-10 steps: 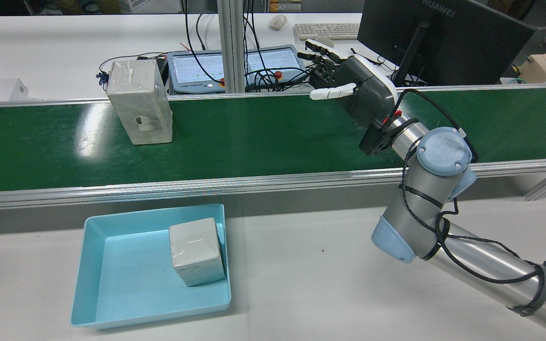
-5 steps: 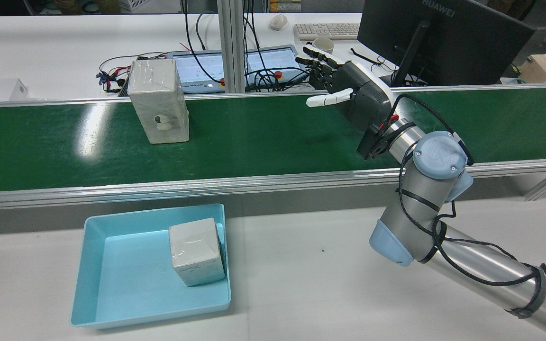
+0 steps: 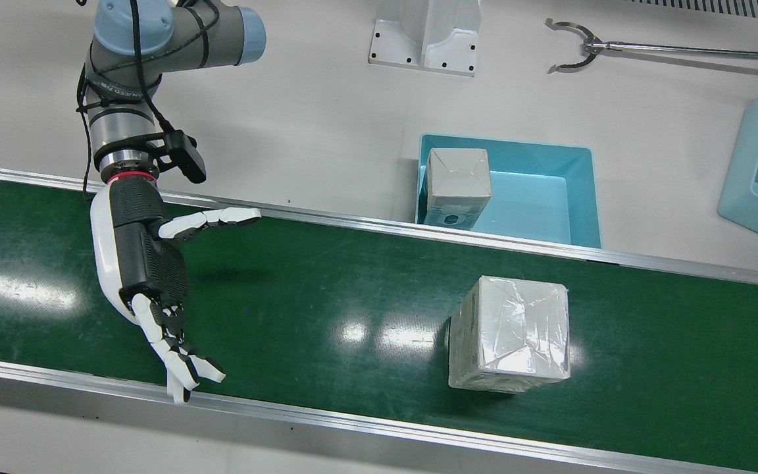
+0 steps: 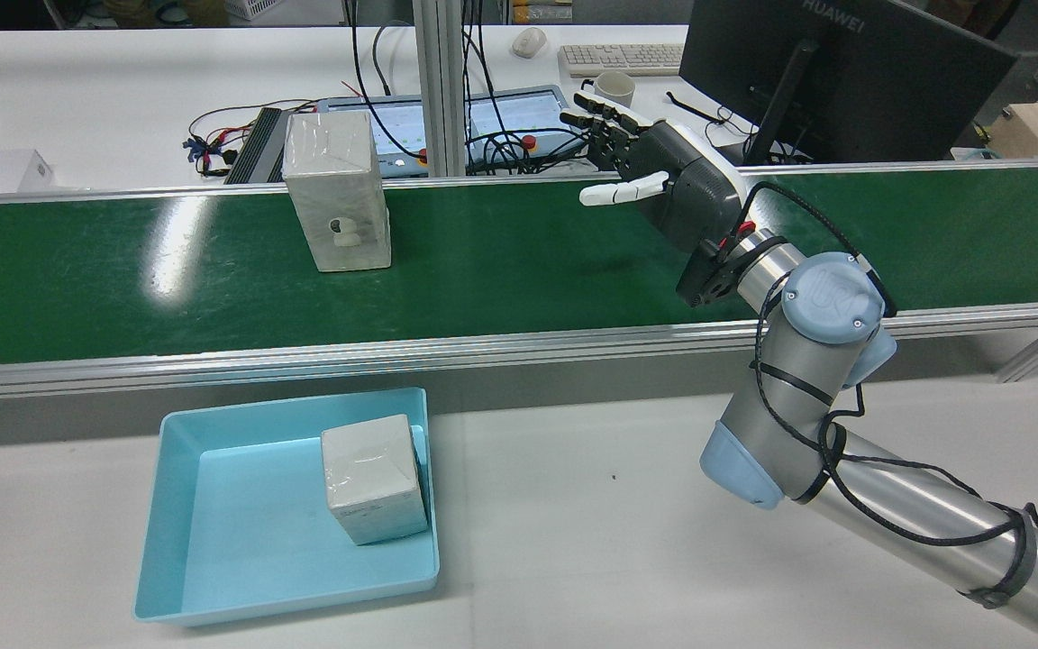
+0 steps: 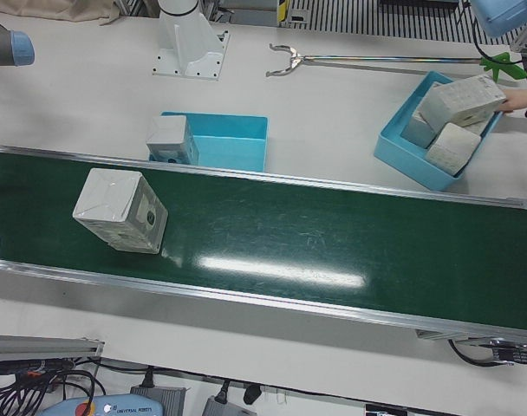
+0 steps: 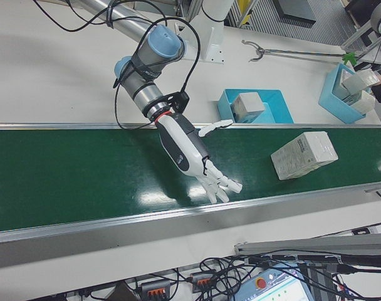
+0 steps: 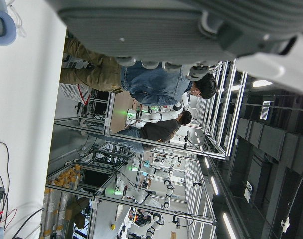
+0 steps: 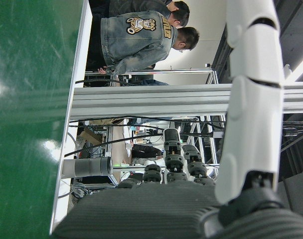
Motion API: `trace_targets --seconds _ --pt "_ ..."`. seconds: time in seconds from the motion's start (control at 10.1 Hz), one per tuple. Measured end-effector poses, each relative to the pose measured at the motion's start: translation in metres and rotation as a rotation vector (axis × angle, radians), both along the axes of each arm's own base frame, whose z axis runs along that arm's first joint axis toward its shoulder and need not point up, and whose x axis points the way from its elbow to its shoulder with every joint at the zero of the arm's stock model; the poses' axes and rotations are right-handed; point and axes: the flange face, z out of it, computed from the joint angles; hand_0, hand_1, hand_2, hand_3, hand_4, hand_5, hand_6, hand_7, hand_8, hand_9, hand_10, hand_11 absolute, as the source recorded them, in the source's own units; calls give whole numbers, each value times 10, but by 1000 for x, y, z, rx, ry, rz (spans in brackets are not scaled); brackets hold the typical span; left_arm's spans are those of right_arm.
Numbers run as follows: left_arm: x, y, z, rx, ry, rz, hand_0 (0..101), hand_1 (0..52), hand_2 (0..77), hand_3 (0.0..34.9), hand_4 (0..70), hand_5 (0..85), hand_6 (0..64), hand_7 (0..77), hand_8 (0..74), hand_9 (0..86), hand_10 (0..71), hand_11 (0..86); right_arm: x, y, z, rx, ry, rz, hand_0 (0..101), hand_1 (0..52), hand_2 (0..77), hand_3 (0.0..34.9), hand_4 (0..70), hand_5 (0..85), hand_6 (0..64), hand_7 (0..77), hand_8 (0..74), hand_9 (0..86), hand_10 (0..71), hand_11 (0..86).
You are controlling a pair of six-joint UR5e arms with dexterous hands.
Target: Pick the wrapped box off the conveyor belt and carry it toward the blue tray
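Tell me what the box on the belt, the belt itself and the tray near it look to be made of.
Wrapped box: probably grey card under clear plastic film; its top shows creases and glare.
Conveyor belt: smooth green rubber or PVC, semi-glossy, mirroring the ceiling lights; its rails look like brushed aluminium.
Blue tray: likely moulded plastic, uniform light blue with thin walls and rounded corners.

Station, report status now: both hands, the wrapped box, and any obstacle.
Right hand open above the conveyor belt, holding nothing. Left hand open, holding nothing. Wrapped box upright on the belt, apart from the hand. Nothing between them; blue tray already holds one box.
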Motion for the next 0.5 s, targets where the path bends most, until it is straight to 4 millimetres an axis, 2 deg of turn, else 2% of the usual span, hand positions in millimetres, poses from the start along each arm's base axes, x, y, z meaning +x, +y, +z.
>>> trace_targets --seconds 0.2,0.3,0.4,0.5 --pt "0 0 0 0 0 0 0 0 5 0 0 11 5 5 5 5 5 5 1 0 -1 1 -2 1 473 136 131 0 65 109 55 164 27 60 0 11" --pt "0 0 0 0 0 0 0 0 5 0 0 11 5 5 5 5 5 5 1 0 -1 1 -2 2 473 136 125 0 87 109 55 164 16 22 0 11" --pt "0 0 0 0 0 0 0 0 5 0 0 11 5 5 5 5 0 5 2 0 -1 1 -1 3 473 136 125 0 87 109 55 164 16 22 0 11" --pt "0 0 0 0 0 0 0 0 5 0 0 11 5 5 5 5 0 5 2 0 -1 1 0 3 474 136 114 0 87 76 55 142 16 22 0 11"
